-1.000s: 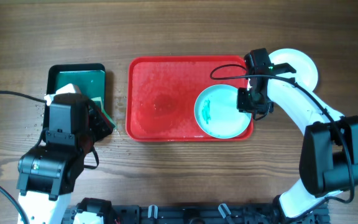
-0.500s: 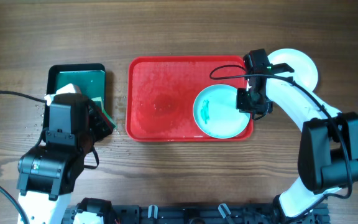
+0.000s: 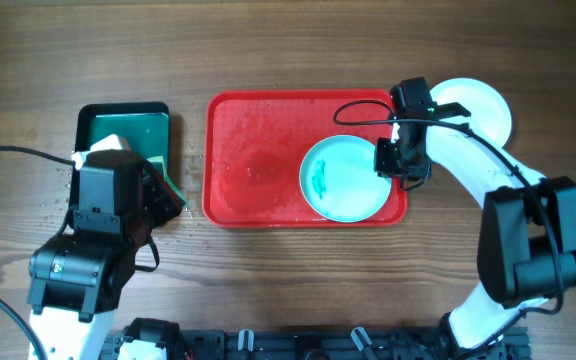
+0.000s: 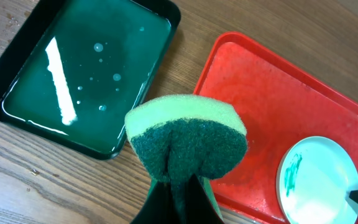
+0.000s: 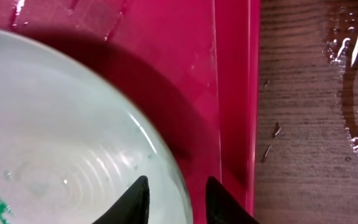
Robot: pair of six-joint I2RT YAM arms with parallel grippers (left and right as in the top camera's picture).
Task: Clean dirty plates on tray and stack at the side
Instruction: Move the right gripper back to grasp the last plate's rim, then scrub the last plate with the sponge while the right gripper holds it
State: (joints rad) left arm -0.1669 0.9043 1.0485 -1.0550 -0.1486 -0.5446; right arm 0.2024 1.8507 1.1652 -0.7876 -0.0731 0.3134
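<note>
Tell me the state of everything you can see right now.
Turquoise plate, dirty, rim between fingers of right hand.
White plate, off the tray, partly hidden.
Sponge, pinched in shut left hand.
Red tray, wet.
Green tray, holding liquid.

A teal-smeared turquoise plate (image 3: 340, 185) sits at the red tray's (image 3: 248, 115) right end, the right gripper (image 3: 393, 160) at its rim; a white plate (image 3: 488, 105) lies on the table (image 3: 268, 50) beyond.

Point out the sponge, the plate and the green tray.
sponge (image 4: 188, 146), left wrist view, on its dark scouring face.
plate (image 3: 346, 178), overhead view, on its bare middle.
green tray (image 4: 73, 62), left wrist view, on its floor.
</note>
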